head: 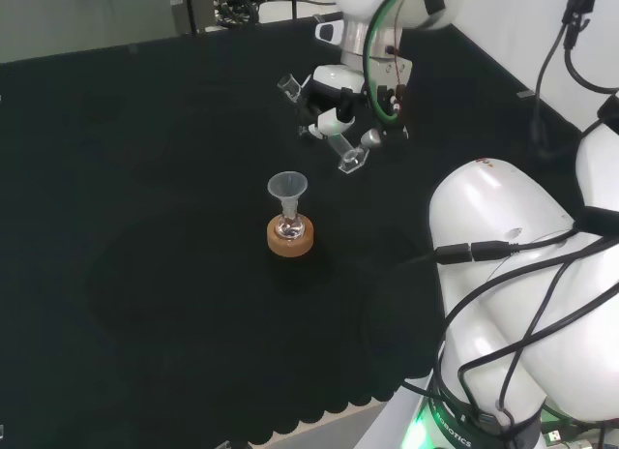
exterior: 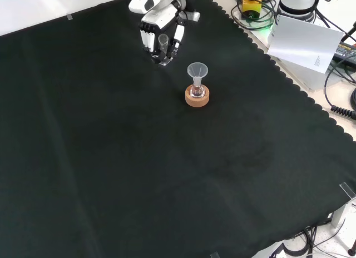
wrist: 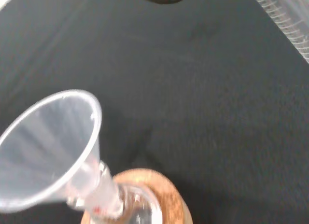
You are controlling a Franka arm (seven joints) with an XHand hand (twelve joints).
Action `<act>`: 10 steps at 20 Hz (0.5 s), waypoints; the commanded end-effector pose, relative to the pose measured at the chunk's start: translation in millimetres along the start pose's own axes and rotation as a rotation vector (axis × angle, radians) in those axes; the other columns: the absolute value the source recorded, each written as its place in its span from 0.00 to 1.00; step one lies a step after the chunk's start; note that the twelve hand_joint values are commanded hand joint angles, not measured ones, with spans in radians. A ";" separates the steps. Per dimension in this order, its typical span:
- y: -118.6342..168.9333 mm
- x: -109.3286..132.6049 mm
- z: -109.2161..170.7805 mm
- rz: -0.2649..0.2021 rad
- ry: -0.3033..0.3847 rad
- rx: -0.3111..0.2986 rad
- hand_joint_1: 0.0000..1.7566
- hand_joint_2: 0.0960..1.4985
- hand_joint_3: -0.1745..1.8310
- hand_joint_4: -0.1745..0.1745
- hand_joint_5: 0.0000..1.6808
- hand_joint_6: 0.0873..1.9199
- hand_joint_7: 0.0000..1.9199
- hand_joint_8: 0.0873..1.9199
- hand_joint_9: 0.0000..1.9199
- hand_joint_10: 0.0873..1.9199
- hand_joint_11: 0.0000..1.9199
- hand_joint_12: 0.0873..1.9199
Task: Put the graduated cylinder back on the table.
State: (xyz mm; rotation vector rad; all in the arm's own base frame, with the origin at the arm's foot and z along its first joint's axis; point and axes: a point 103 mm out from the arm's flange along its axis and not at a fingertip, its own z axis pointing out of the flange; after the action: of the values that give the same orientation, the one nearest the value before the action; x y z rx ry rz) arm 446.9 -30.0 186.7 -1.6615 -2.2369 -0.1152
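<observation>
The clear graduated cylinder is held tilted in the hand, whose fingers are curled round its middle. Its foot points down toward the arm and its mouth points up and away. In the front view the hand comes in from the top with the cylinder between its fingers, the foot low over the cloth. I cannot tell if the foot touches the cloth. In the wrist view a ribbed stretch of the cylinder crosses one corner.
A clear funnel sits in a small flask on a cork ring, just in front of the hand in the head view; the funnel and cork ring show in the front view too. A white sheet and cables lie beyond the cloth's scalloped edge.
</observation>
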 end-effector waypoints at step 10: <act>52.6 -0.6 19.2 -0.015 0.206 -0.271 0.66 0.74 0.08 0.00 0.57 0.53 0.65 0.10 0.75 0.00 0.68 0.33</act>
State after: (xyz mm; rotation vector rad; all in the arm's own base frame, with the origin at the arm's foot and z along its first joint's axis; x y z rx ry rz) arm 473.9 -9.7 185.9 -1.6728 -2.2308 -0.4156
